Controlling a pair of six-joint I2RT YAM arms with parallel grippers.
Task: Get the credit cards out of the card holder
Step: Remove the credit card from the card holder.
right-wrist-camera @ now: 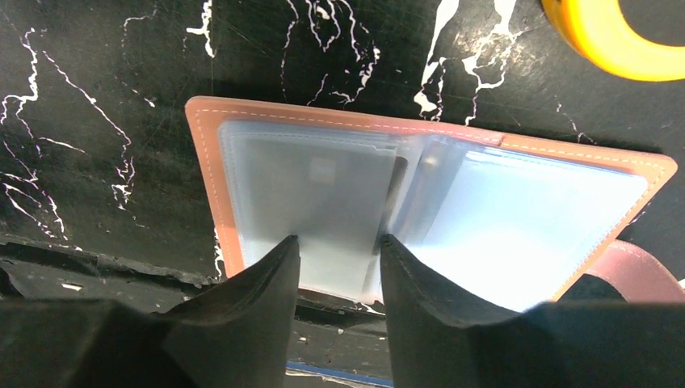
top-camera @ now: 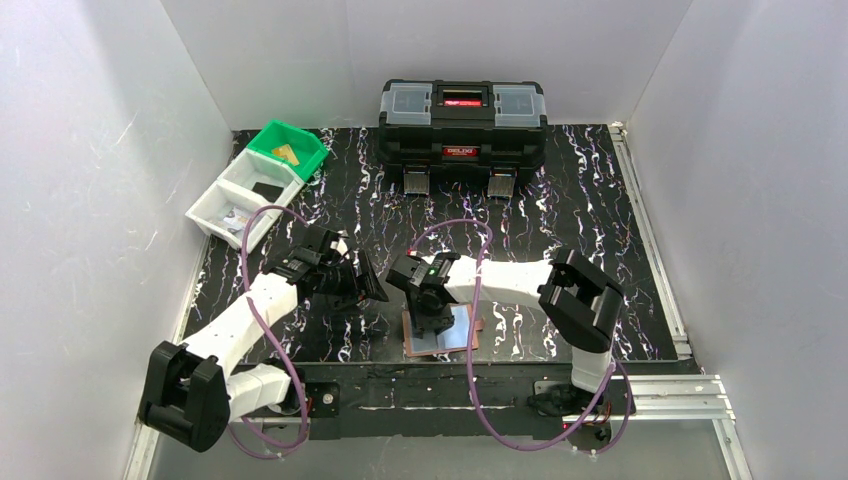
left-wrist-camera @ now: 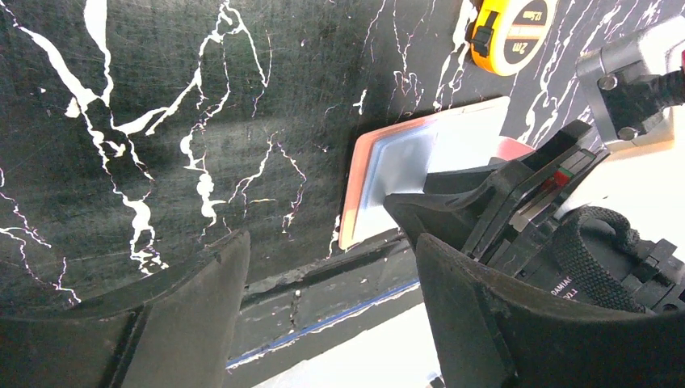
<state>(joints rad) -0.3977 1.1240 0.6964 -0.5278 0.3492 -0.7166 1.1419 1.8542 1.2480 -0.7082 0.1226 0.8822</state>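
The card holder [right-wrist-camera: 242, 186] lies open and flat on the bench [top-camera: 560, 200], directly under the right pincer [right-wrist-camera: 337, 242]. Its pale bluish sleeves [right-wrist-camera: 517, 218] face up. In the right wrist view the two black fingertips [right-wrist-camera: 283, 255] stand a narrow gap apart over the near edge of the left-hand sleeve page. Nothing is clamped between them, and I cannot tell whether they touch the plastic. One pale card [right-wrist-camera: 323, 174] shows through that sleeve, just ahead of the tips. The fold of the holder runs just to the right of the pincer, and the snap tab [right-wrist-camera: 638, 267] sticks out further right, past the right-hand page. A yellow tape measure [right-wrist-camera: 614, 40] sits on the bench beyond the holder, far and to the right of the pincer.

The left pincer [left-wrist-camera: 331, 238] is released, its fingers spread wide and holding nothing. It hangs above bare bench beside the holder. The holder's left edge [left-wrist-camera: 363, 186] lies ahead of it and a little to its right, apart from both fingers.

From above, the holder [top-camera: 455, 335] is partly hidden beneath the right pincer [top-camera: 432, 310], with the left pincer [top-camera: 372, 290] just to the side. Well beyond both stand a black toolbox [top-camera: 462, 125] and, off to the left, a green bin [top-camera: 300, 140] with a gold-tan card [top-camera: 287, 153] in it.
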